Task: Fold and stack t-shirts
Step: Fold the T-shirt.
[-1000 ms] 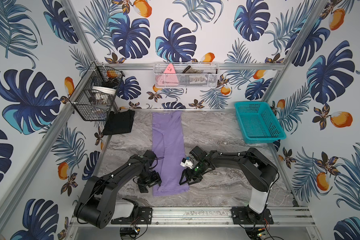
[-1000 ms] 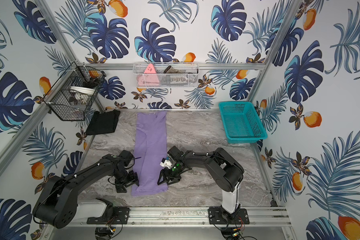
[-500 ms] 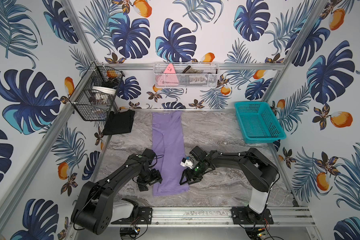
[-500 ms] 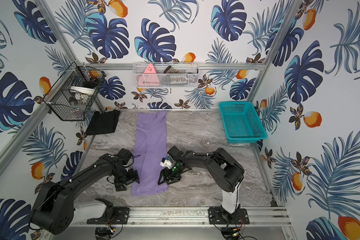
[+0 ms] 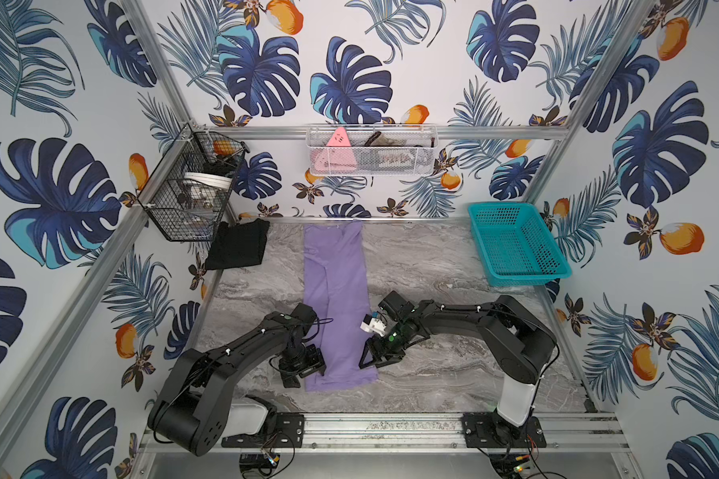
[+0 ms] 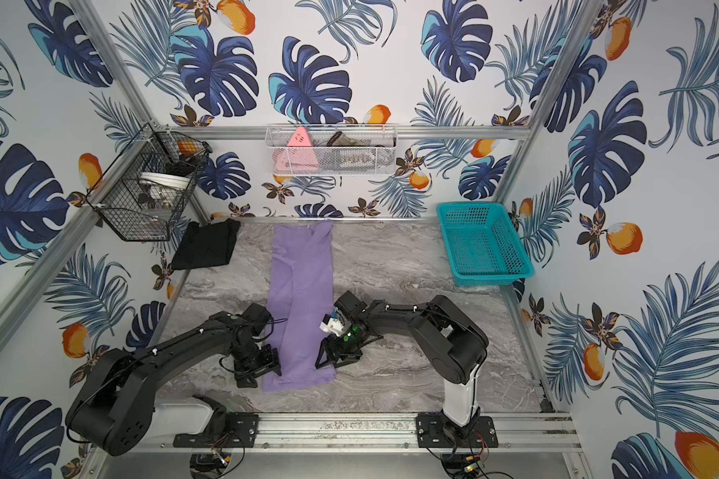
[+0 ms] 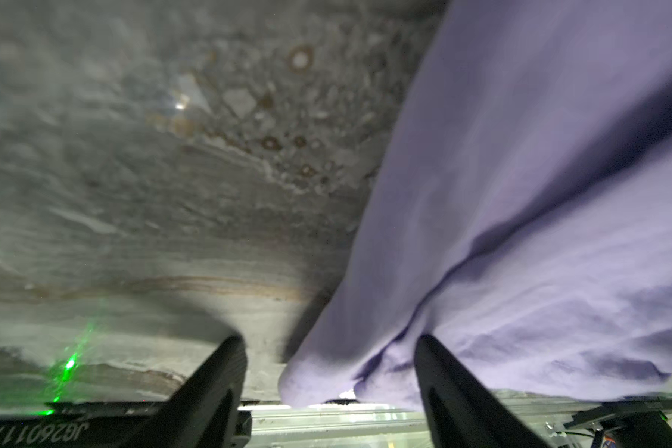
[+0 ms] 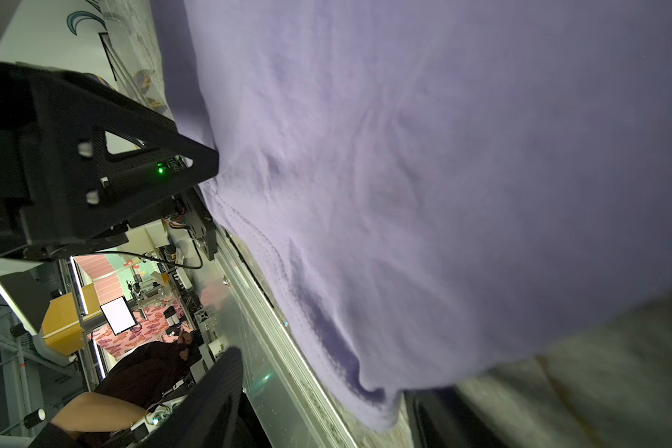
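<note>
Centre frame, the purple shirt point(image 5: 335, 298) lies as a long strip: I'm at the grab for the crosswise fold.
My left claw point(image 5: 306, 373) and right claw point(image 5: 372, 360) straddle its lower corners, jaws apart, nothing pinched. Next, I judge, both clench and lift the hem up-frame together. The black shirt point(image 5: 237, 244) sits folded, upper left. The teal basket point(image 5: 528, 278), right, is empty; the wire basket point(image 5: 171, 220) holds a white round thing point(image 5: 206, 180); the rack point(image 5: 411, 159), a pink triangle point(image 5: 338, 139).

Grey marble-pattern table point(image 5: 432, 269): lavender-purple folded fabric shirt point(image 5: 335, 290) lies flat as a long strip down the middle, black folded fabric shirt point(image 5: 237, 249) at far-left corner, teal perforated plastic basket point(image 5: 524, 280) at far-right corner.
</note>
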Controlling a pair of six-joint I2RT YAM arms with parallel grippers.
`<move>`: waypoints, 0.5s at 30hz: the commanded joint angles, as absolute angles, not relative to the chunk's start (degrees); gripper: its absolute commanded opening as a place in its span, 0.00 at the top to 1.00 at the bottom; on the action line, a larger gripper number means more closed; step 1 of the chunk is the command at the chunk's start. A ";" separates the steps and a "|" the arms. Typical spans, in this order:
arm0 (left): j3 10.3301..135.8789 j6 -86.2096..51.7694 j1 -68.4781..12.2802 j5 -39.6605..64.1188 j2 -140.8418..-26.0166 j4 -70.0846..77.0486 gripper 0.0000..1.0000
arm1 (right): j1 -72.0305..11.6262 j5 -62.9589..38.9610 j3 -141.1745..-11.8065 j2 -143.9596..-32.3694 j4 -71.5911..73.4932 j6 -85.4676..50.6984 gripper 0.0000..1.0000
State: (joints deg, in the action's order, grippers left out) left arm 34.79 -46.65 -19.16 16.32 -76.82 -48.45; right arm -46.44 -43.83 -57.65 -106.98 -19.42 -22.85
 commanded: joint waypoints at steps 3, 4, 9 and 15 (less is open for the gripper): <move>33.66 -47.23 -19.43 17.02 -78.57 -44.03 0.86 | -46.41 -40.34 -57.22 -107.20 -20.15 -22.07 0.68; 33.50 -47.44 -19.44 16.65 -78.66 -43.76 0.95 | -46.41 -40.26 -57.22 -107.23 -20.13 -21.93 0.75; 32.70 -48.16 -19.46 15.38 -78.86 -42.23 1.00 | -46.41 -40.77 -57.14 -107.16 -19.69 -21.28 1.00; 33.17 -48.01 -19.49 14.90 -78.15 -42.96 1.00 | -46.41 -40.91 -57.33 -106.20 -20.22 -20.58 1.00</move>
State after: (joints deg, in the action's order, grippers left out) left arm 33.71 -47.03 -19.35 19.51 -77.91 -47.35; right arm -46.39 -41.01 -56.97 -106.91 -19.81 -21.74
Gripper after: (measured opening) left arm 0.096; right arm 0.066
